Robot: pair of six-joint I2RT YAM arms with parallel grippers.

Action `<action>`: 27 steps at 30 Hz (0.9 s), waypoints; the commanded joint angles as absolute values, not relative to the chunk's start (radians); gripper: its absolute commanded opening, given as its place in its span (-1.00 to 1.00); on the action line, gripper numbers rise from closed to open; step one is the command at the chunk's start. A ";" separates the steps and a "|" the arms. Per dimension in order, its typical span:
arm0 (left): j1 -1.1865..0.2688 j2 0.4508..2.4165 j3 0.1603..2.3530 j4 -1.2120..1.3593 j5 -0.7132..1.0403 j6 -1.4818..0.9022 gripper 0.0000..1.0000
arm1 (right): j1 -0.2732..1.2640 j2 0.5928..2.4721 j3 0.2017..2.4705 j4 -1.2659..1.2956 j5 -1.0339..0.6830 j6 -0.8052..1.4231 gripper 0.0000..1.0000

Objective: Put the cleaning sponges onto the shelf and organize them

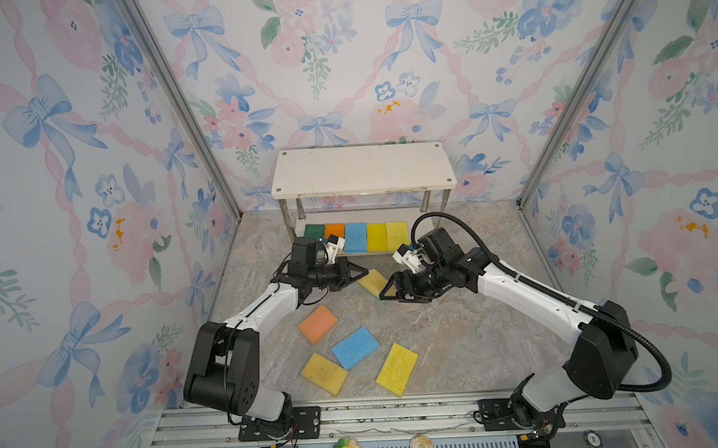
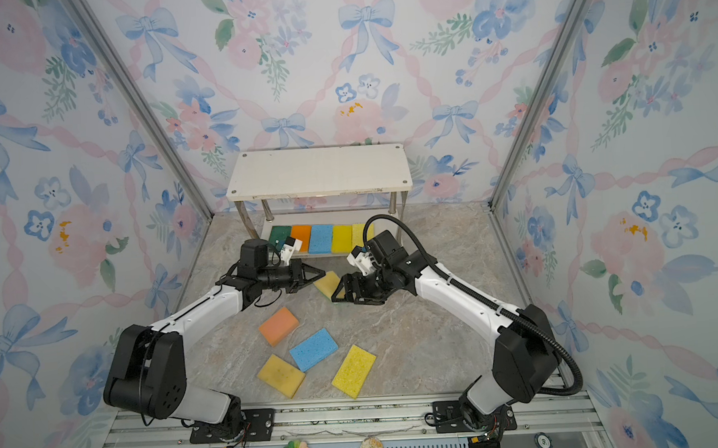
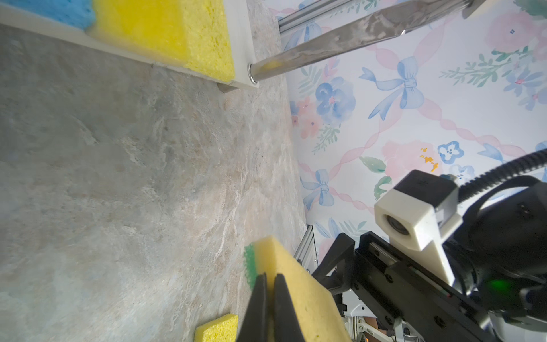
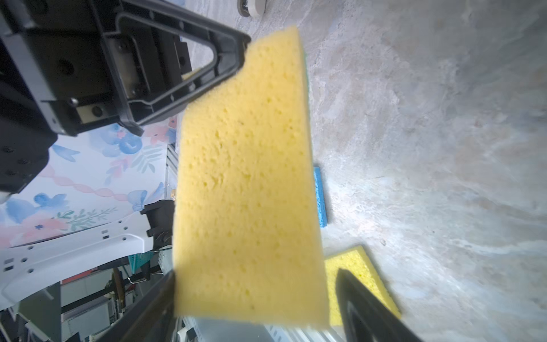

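Sponges: we count ten in all.
Left fingers (image 1: 362, 272): clamped tight on one corner of the yellow-and-green sponge (image 1: 372, 282).
Held item: we log one, the yellow-and-green sponge, tilted clear of the surface in front of the shelf (image 1: 363, 168), between the two arms.
Right fingers (image 1: 389, 289): spread wide, one on each side of that sponge's other end, with a gap on one side.
Shelf, lower board: we count five side by side: green sponge (image 1: 314, 231), orange sponge (image 1: 334, 229), blue sponge (image 1: 356, 237), yellow sponge (image 1: 376, 236), pale yellow sponge (image 1: 397, 235).
Loose items: we count four lying flat: orange loose sponge (image 1: 318, 323), amber loose sponge (image 1: 324, 373), blue loose sponge (image 1: 355, 347), yellow loose sponge (image 1: 397, 369).
Surface (image 1: 458, 333): one, marbled grey-beige.
Room: three walls of wallpaper (image 1: 55, 163) with blue bows and pink flowers.
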State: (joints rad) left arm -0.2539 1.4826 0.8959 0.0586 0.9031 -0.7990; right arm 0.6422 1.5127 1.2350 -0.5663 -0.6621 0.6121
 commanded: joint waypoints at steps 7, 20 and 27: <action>-0.239 1.484 0.919 0.063 0.949 -0.754 -1.00 | 0.609 1.474 1.143 -0.305 -0.852 0.860 0.64; -0.224 1.450 0.917 0.064 0.951 -0.770 -1.00 | 0.579 1.445 1.059 -0.195 -0.865 0.939 0.24; -0.223 1.436 0.905 0.063 0.951 -0.775 -1.00 | 0.596 1.474 1.077 -0.201 -0.853 0.924 -0.14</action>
State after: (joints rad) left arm -0.2283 1.4654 0.9001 0.0578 0.9329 -0.7853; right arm 0.5835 1.4662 1.0664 -0.2054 -0.8455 0.9333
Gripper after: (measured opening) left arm 0.050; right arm 0.440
